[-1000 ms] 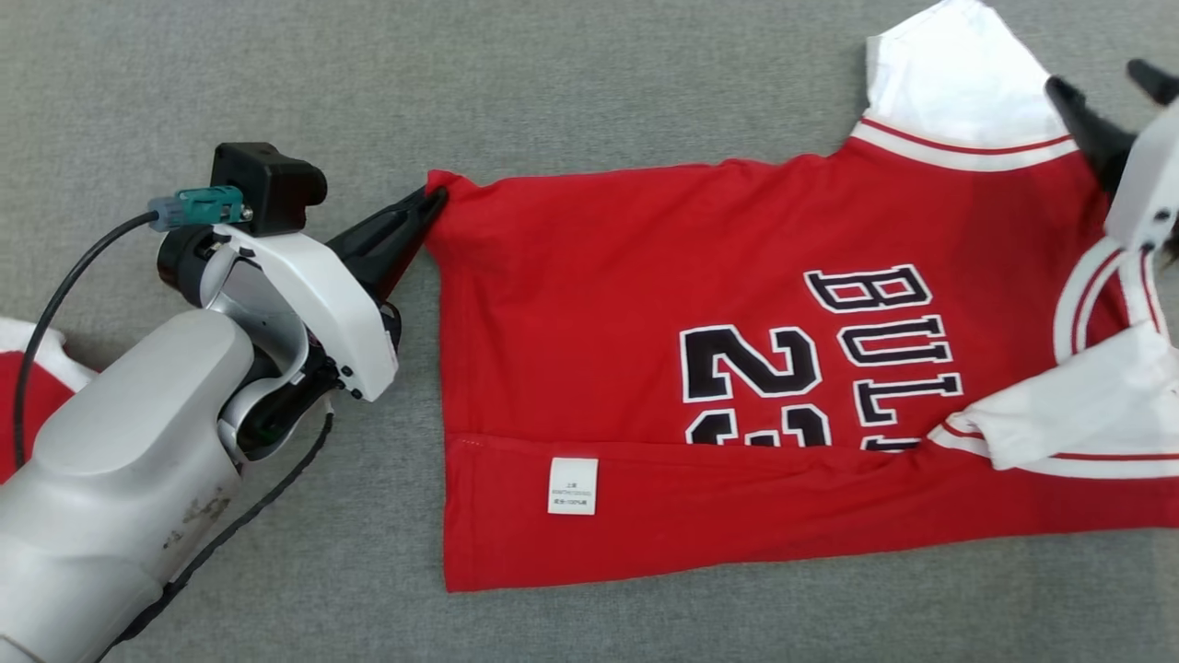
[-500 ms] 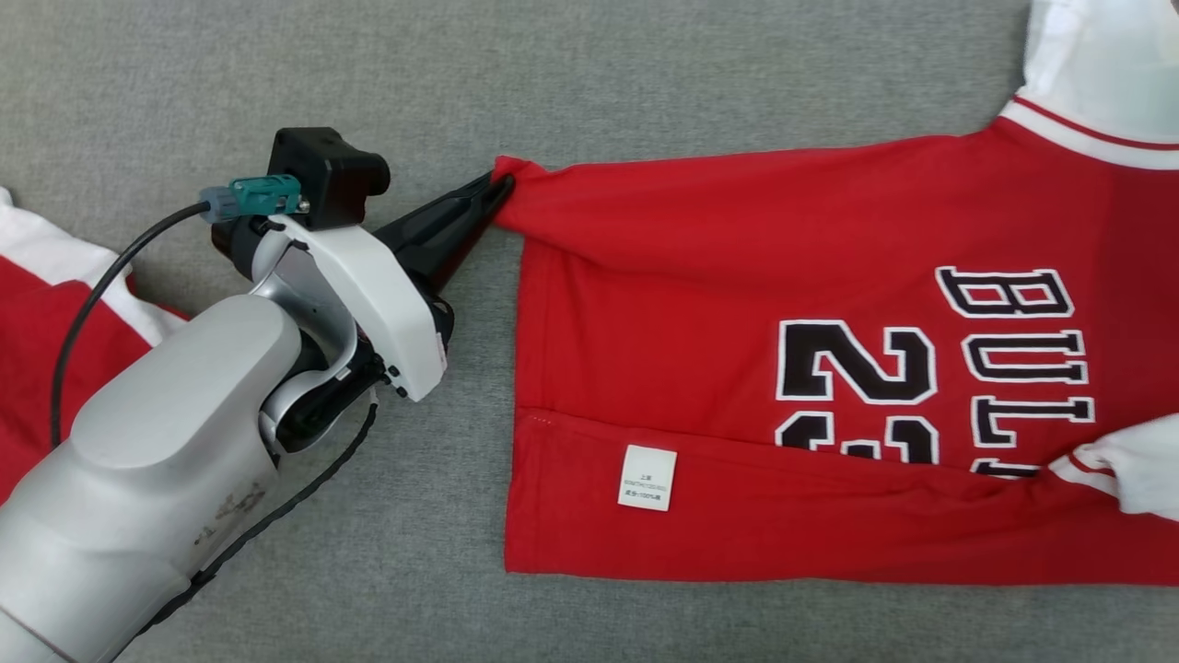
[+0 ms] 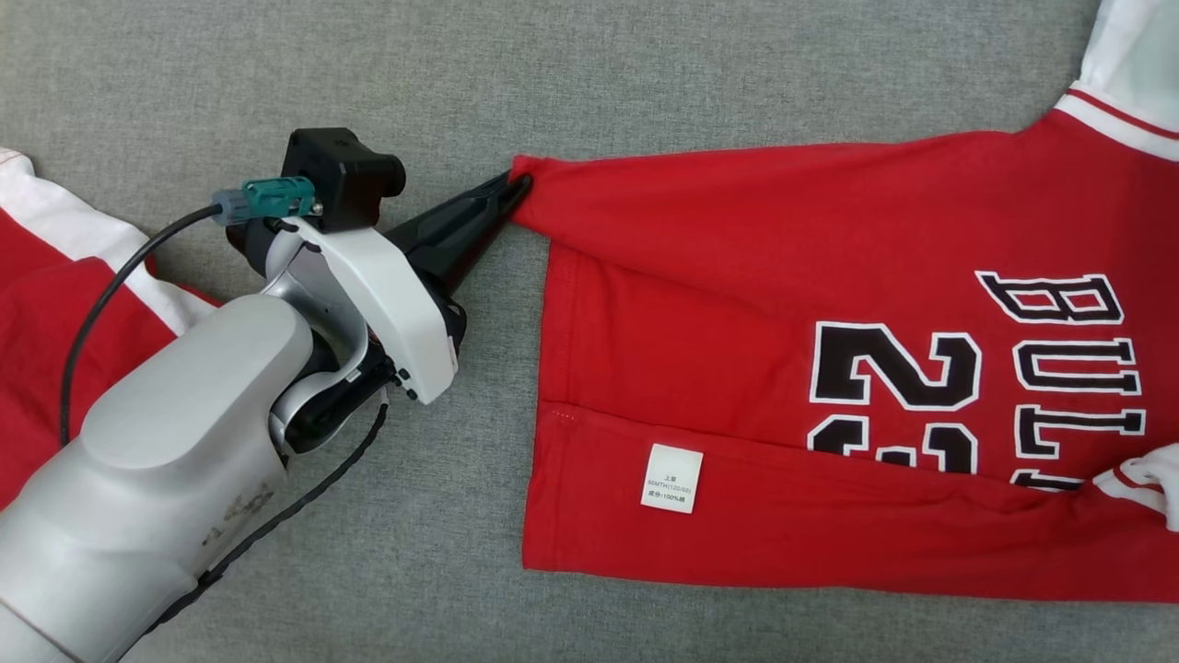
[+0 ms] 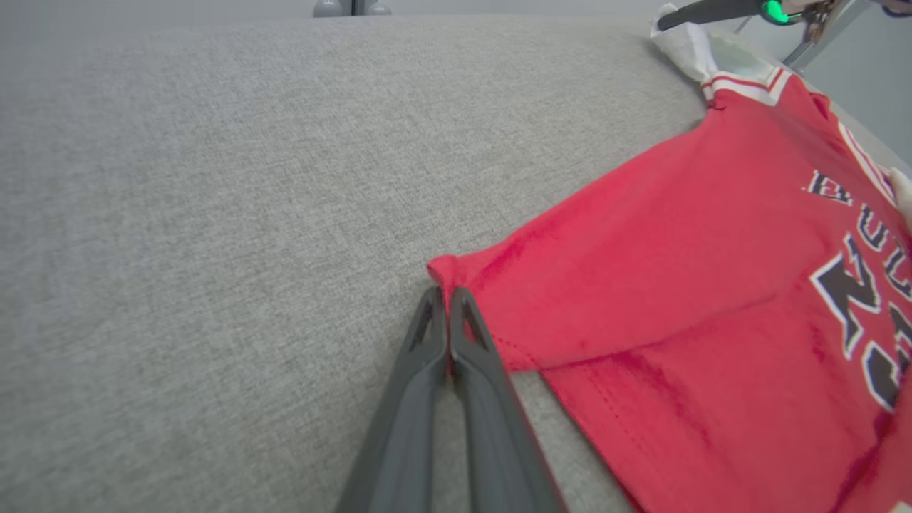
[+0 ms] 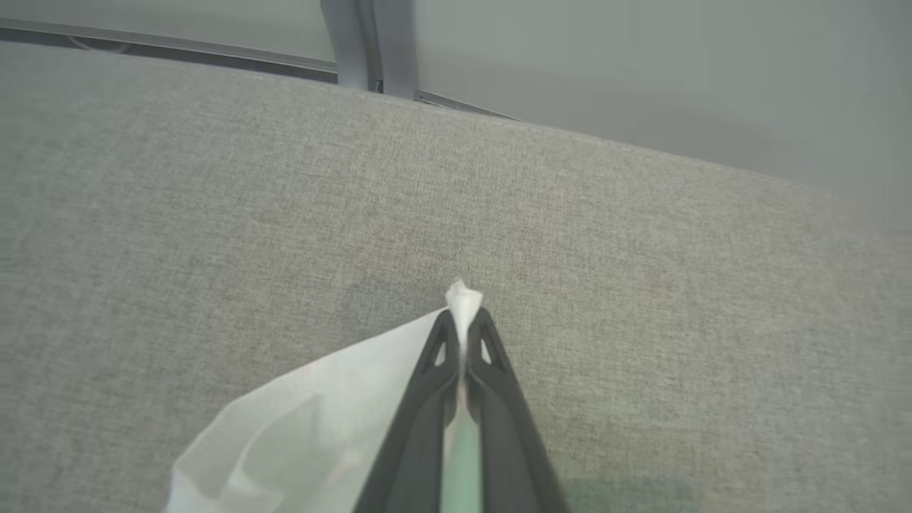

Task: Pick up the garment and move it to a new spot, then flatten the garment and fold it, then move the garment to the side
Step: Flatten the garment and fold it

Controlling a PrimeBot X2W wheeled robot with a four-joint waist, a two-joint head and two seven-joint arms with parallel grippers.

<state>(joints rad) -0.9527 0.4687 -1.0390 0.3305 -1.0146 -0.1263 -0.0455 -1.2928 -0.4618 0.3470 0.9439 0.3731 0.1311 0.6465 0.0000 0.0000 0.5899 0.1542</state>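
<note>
- Nearest the robot, the pale left forearm (image 3: 166, 479) rises from the lower left corner of the head view, with a black cable (image 3: 101, 295) looping along its outer side
- Beside that forearm, at the left edge, lies a second red and white cloth (image 3: 37, 313), well apart from the task's piece
- The garment (image 3: 783, 276), a red jersey, lies spread on the grey fabric surface (image 3: 645, 74), taking up the right half of the head view
- Its near edge is turned over into a long strip with the inside face up, and a small white care label (image 3: 671, 479) sits on that strip
- Black lettering (image 3: 1059, 359) edged in white runs sideways across the body, partly tucked under the folded strip
- The left gripper (image 3: 520, 189) has its jaws pressed together on the garment's far left corner, which bunches into a small peak at the fingertips and draws the far edge taut
- Farther off, at the upper right, the white sleeve (image 3: 1128, 55) with its red-striped band runs out of the head view
- The right gripper (image 5: 463, 320) pinches the tip of that sleeve, a small tuft of white cloth poking out beyond its closed fingertips; whether the cloth under it is lifted or lying flat is hard to tell
</note>
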